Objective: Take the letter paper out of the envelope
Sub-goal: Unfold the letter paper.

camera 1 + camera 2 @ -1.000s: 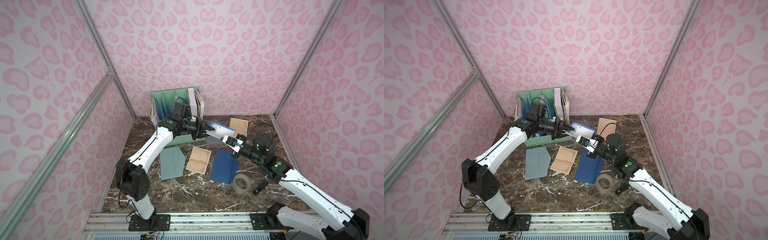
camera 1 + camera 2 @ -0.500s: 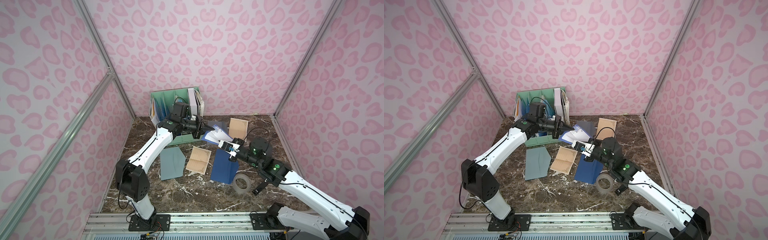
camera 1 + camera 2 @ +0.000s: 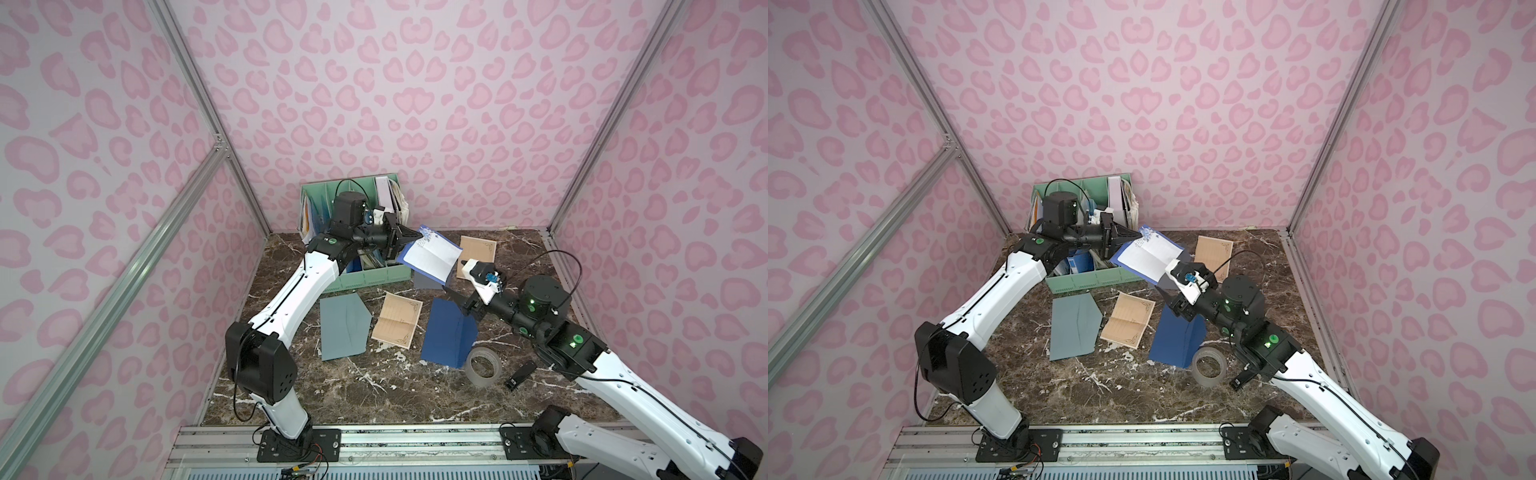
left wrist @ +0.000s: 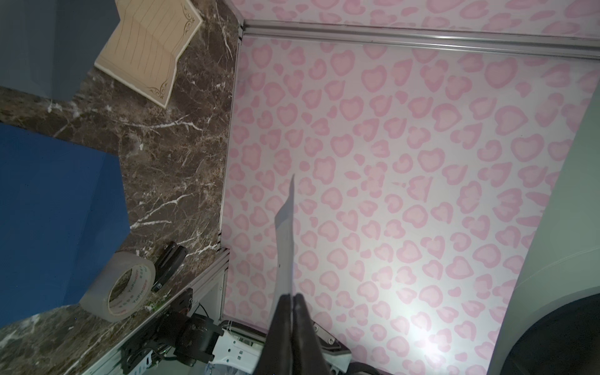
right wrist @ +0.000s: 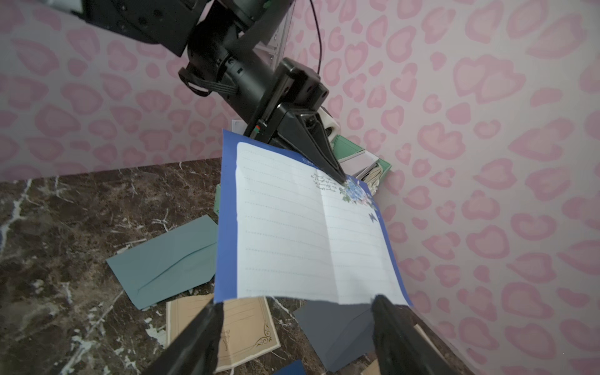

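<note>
- Pink heart-print walls (image 3: 415, 104) close the cell in on three sides.
- The dark marble counter (image 3: 374, 395) is littered with stationery: a grey-green envelope (image 3: 345, 328), a dark blue envelope (image 3: 449, 332), a tan lined sheet (image 3: 397, 318) and a tape roll (image 3: 482, 368).
- A green file organizer (image 3: 374, 276) stands at the back, beside the left arm.
- The letter paper (image 3: 430, 259) is a white lined sheet with a blue border and a flower print at one corner. It hangs in the air over the counter, just beside the organizer and clear of every envelope (so the extraction looks done). A dark grey envelope (image 3: 426, 282) lies right below it.
- Handling, as I judge it: thin, light and floppy, with one fold crease. It sags from a single pinch, would tear or crumple easily, and could slip from a weak pinch. The best hold is the blue margin near a corner, pinched flat, not mid-sheet.
- Pointing: the lined face is up. The flower corner is high at the left arm and the opposite edge is low toward the right arm. The long axis seems to follow that slope, though foreshortening leaves this unsure.
- The left claw (image 4: 293, 297) is closed on the flower corner.
- The right claw (image 5: 297, 321) has its fingers spread wide either side of the low edge and grips nothing. Whether it touches the sheet I cannot tell.
</note>
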`<state>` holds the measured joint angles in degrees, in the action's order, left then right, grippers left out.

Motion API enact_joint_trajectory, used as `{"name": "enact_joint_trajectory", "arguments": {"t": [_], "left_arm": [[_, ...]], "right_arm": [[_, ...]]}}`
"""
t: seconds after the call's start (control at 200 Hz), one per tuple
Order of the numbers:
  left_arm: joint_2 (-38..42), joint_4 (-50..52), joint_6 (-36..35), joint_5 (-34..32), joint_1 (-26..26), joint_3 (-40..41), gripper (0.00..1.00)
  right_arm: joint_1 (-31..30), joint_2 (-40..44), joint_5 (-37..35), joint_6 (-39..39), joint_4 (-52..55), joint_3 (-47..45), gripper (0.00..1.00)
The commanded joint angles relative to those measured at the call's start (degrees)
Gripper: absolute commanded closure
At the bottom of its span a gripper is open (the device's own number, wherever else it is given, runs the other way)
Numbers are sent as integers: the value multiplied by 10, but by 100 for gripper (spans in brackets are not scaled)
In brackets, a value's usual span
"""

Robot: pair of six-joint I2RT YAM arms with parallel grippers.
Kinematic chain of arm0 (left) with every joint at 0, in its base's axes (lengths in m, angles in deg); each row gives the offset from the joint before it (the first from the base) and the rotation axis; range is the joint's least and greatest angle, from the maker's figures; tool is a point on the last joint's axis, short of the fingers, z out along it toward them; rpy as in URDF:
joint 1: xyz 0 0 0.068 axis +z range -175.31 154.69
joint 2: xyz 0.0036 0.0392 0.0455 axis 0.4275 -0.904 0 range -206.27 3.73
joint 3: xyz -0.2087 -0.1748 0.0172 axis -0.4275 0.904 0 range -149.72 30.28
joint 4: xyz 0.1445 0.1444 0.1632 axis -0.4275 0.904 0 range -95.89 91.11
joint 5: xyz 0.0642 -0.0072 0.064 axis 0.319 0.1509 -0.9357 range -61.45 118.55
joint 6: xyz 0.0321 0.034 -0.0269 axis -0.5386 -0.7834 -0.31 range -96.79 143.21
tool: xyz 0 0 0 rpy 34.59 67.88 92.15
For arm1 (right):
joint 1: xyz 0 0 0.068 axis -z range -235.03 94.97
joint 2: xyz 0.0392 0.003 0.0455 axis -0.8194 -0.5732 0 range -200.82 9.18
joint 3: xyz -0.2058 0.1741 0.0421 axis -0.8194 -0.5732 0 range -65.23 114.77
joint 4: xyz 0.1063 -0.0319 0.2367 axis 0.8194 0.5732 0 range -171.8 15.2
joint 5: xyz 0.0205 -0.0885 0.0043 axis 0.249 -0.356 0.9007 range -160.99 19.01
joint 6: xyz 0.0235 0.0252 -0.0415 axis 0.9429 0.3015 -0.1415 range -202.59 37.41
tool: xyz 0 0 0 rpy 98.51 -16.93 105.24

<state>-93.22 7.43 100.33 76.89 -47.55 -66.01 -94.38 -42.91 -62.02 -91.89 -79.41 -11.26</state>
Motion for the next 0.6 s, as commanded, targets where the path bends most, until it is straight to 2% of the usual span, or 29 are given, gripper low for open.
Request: {"name": "enact_joint_trajectory", "arguments": {"t": [0.0,0.13,0.195,0.335,0.42,0.505,0.595], "left_arm": [[16,-39,-74,-61,3,4,100],[20,-104,-68,-93,3,16,100],[19,-142,-60,-100,2,18,100],[12,-207,-39,-106,-2,11,100],[-3,-243,-11,-92,-6,2,100],[-11,-261,9,-84,-11,-1,100],[-14,-272,23,-83,-17,2,100]], "right_arm": [[58,24,120,206,4,7,19],[154,21,239,390,-56,8,17],[180,2,257,464,-63,18,17],[213,-76,360,631,-152,27,22],[214,-123,383,679,-180,48,24],[217,-154,378,679,-190,68,24],[228,-194,407,710,-246,85,26]]}}
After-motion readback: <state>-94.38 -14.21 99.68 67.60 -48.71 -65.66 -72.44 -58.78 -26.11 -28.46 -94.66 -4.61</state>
